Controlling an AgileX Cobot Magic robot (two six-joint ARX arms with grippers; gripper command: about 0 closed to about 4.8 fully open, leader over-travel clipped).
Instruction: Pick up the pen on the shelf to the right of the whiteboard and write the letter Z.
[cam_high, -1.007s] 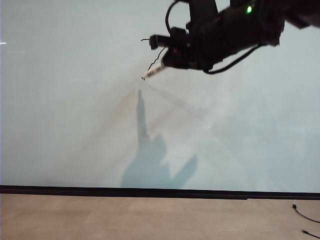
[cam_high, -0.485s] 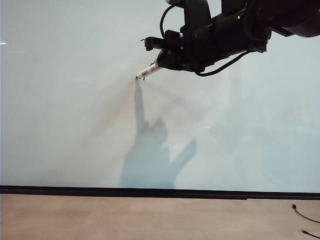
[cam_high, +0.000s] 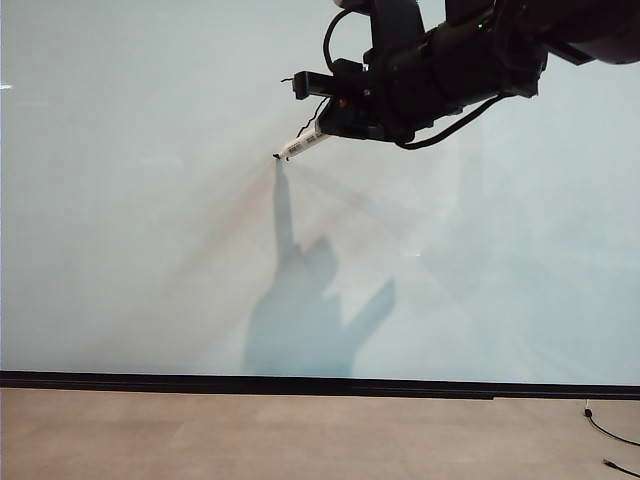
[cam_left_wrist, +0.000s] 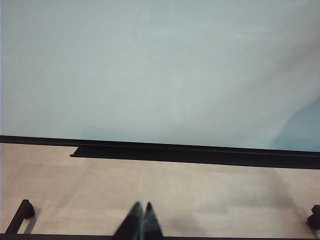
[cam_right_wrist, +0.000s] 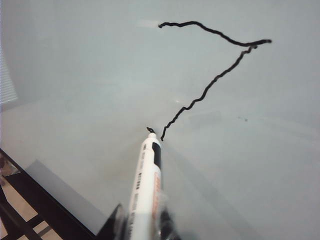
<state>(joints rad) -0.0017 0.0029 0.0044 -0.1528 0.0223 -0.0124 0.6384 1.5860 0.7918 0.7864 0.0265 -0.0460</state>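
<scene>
The slim white marker pen (cam_right_wrist: 146, 192) with dark print on its barrel is seen with its small black tip at the large glossy pale grey-white whiteboard (cam_high: 150, 220), beside the lower end of the diagonal of the thin wobbly black letter Z (cam_right_wrist: 215, 65), of which only the top bar and the diagonal are drawn. The bottom bar is judged best made by one level stroke away from that end, with steady light contact kept on the whiteboard. The pen's rear end is clamped in the nearly closed right hand (cam_right_wrist: 142, 227), its tip projecting ahead toward the whiteboard, while the left hand (cam_left_wrist: 141, 220) is closed on nothing, low over the floor before the whiteboard.
</scene>
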